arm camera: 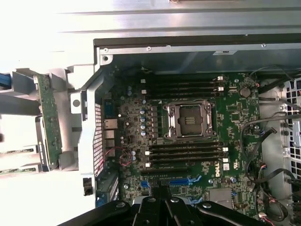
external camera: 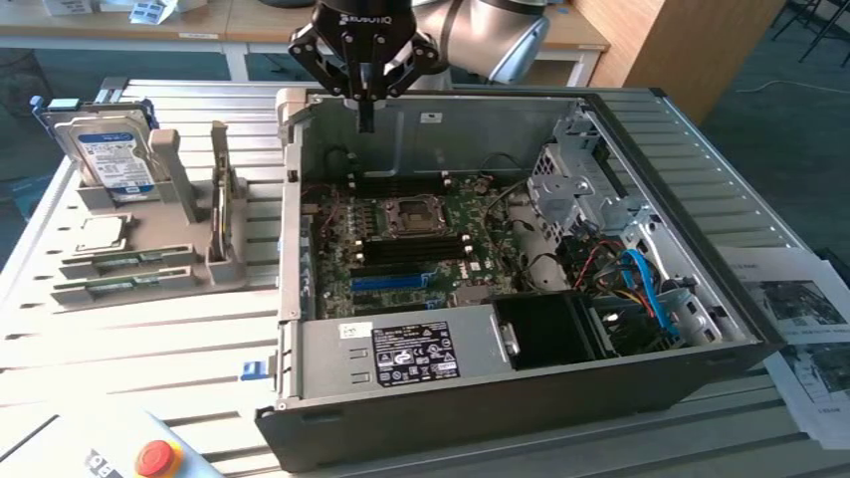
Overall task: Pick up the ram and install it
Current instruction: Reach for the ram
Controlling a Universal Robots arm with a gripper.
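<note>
Claw (external camera: 365,121) pinched shut, empty, over the computer case (external camera: 531,413). Ram (arm camera: 48,123) stands edge-up beside the case; looks light, stiff, fragile, so grip its long edges

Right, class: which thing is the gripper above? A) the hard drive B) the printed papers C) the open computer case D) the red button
C: the gripper hangs over the open computer case, and the wrist view looks down on the motherboard.

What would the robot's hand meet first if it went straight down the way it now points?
Most likely the motherboard in the open computer case, probably near its blue slots. The hand hangs above it, but depth is unclear.
</note>
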